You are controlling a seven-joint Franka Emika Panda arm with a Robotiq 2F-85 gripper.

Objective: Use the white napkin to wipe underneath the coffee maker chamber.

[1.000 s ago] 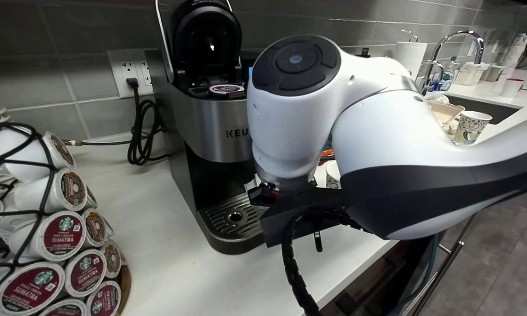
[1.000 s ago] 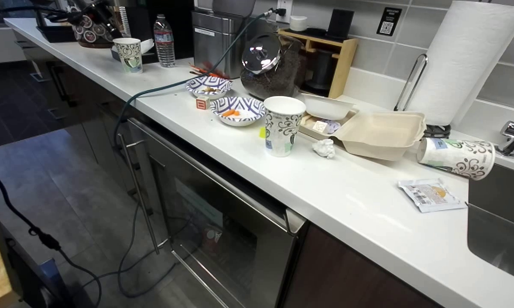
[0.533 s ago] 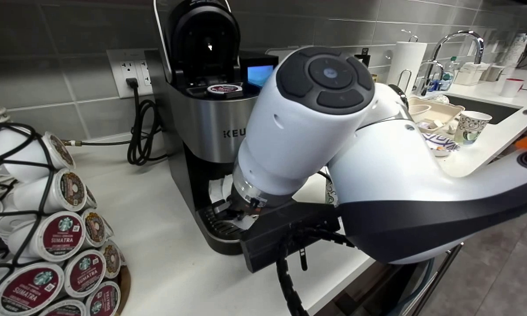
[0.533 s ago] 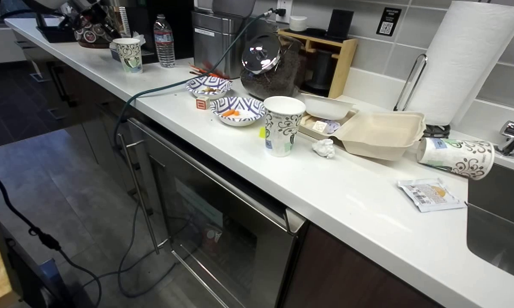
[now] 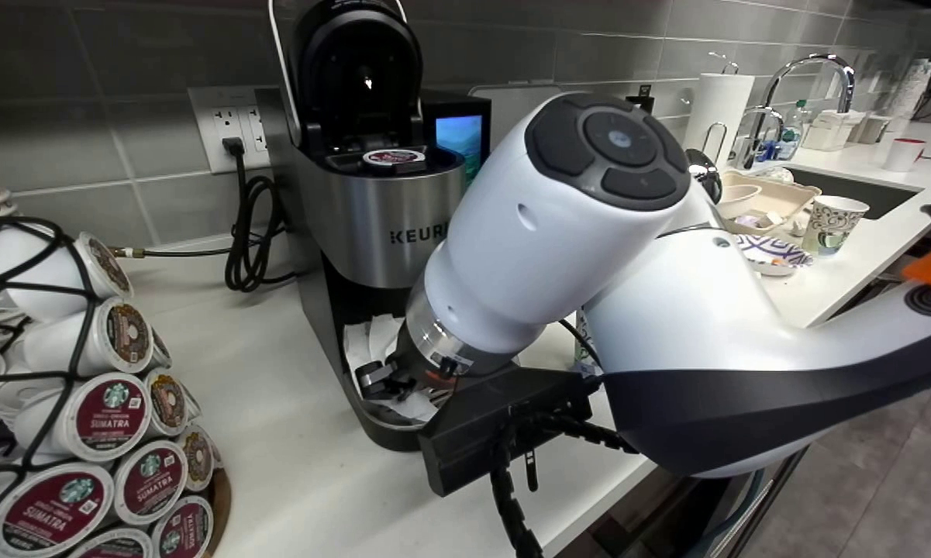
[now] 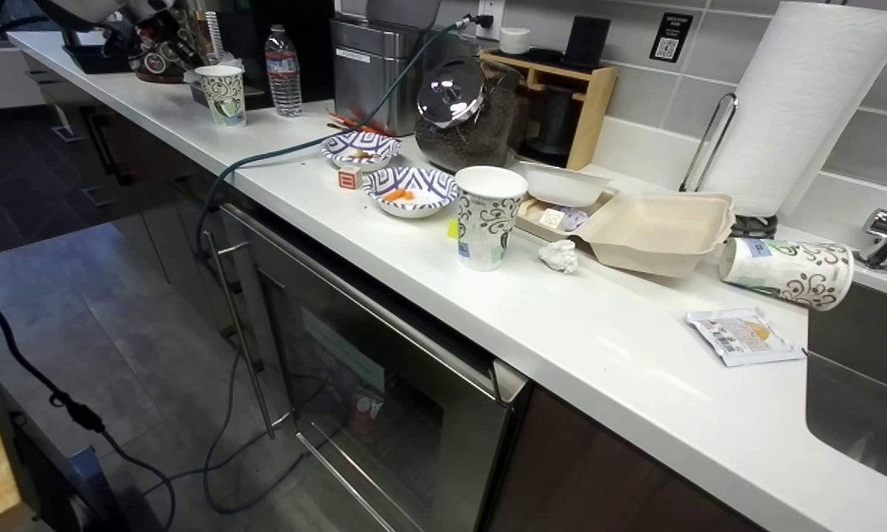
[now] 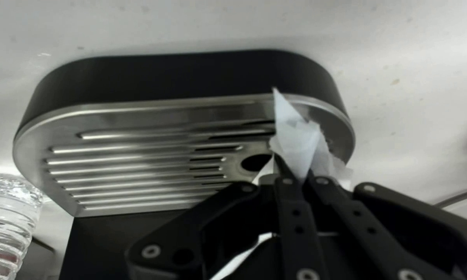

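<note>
The soft, crumpled white paper napkin (image 7: 297,146) sat clamped between the black fingers (image 7: 291,192), its pointed fold jutting past their tips over the slotted, silvery metal drip tray (image 7: 147,163) of the black-and-silver coffee maker (image 5: 356,225). Most of the tray's uncovered metal lay to the fingers' side nearer the clear, ribbed plastic bottle (image 7: 7,221), probably the way to wipe.

Crumpled white napkin (image 7: 298,146) over drip tray (image 7: 136,163); coffee maker (image 5: 356,229) open.
</note>
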